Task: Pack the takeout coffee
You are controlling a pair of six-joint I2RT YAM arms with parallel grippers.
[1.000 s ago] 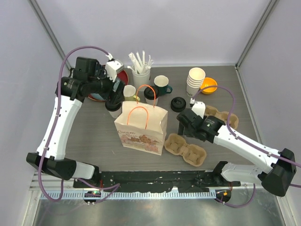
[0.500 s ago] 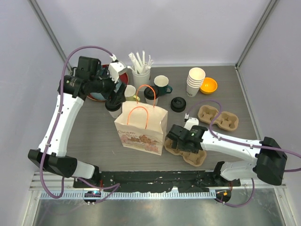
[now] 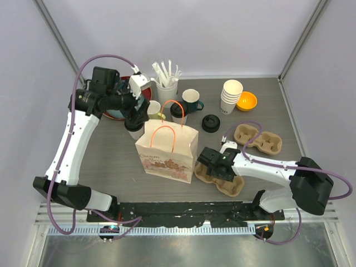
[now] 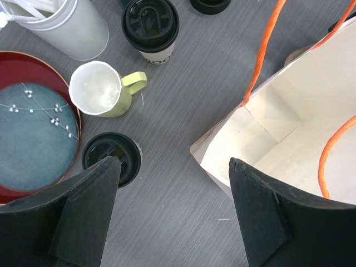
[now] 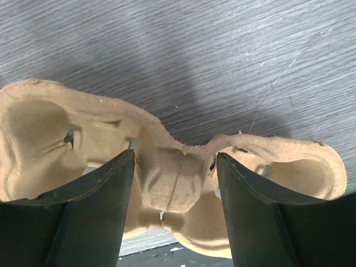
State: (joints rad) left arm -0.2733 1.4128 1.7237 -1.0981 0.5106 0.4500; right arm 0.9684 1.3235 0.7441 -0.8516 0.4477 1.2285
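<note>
- The left tool (image 4: 172, 164) hung open. One lidded cup (image 4: 114, 156) sat partly beneath one of its fingers, and the second lidded cup (image 4: 150, 25) stood farther ahead on the counter (image 4: 183, 83).
- The right tool (image 5: 175, 156) was open too — its fingers straddled the middle of the cardboard carrier (image 5: 169, 192).

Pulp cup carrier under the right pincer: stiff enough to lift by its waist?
Probably light: the carrier is thin moulded pulp and empty. May flex; a crease crosses the narrow waist the open right pincer straddles. Rough fibre should grip.
</note>
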